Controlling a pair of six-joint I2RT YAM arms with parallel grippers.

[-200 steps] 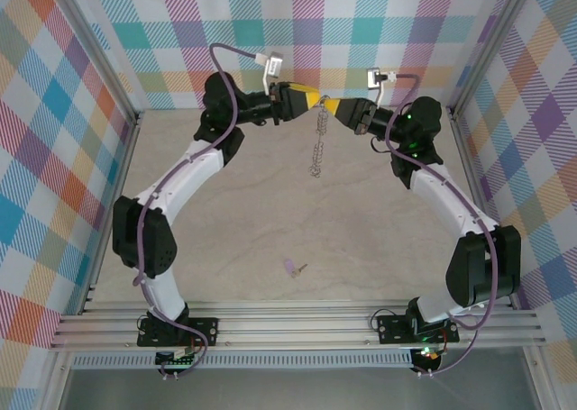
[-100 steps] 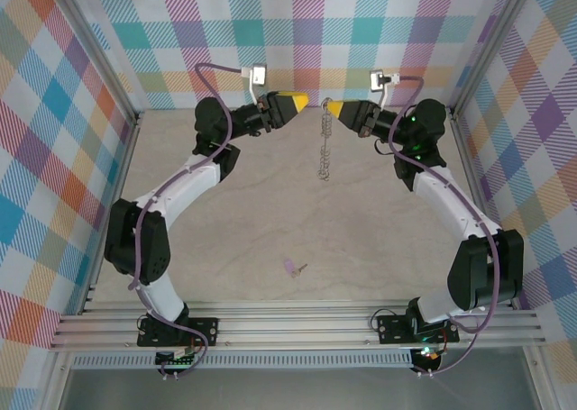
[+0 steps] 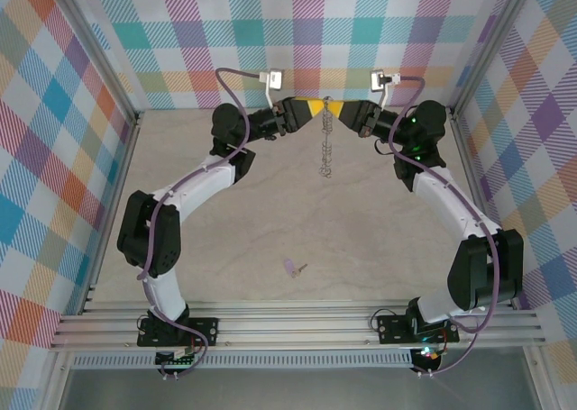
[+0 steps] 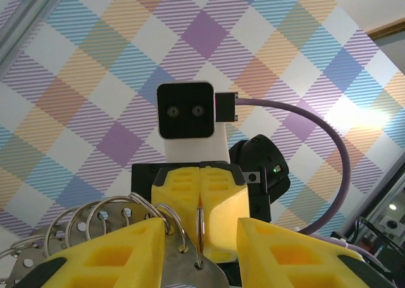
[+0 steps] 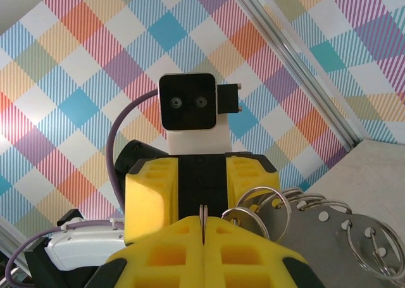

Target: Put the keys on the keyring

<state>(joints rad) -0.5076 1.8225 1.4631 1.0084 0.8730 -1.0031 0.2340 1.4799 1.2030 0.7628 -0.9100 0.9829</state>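
Task overall: early, by my judgement — the ring is up and presented, but nothing has been threaded onto it.
Table (image 3: 379, 239): pale bare board well below both tools. The only task item lying on it is the key.
Keyring (image 3: 326, 149): hangs edge-on straight down from the spot where the two tools meet, clear of the table. From the wrists its thin hoop shows as a single upright sliver between the yellow pads.
Right gripper (image 3: 334, 110): pads pressed together on the top of the hoop. It alone carries the ring.
Left gripper (image 3: 313, 109): nose to nose with the right one, its fingers spread to either side of the same sliver of hoop. A clear gap shows on both sides, so it is not pinching anything.
Dangling pieces (image 5: 329, 228): small split rings and punched silvery tabs, bunched along the rim just beside the right gripper's pads and fanning off to one side.
Key (image 3: 290, 267): lilac head, short grey blade, flat on the table well apart from both tools, towards the arm bases and about midway between the two arms. Neither tool touches it.
Done: ring lifted and steadied.
Left: fetch the key — likely the right tool's job, once the left one takes over the ring — carry it up to the hoop and work it on. That is most of the task.
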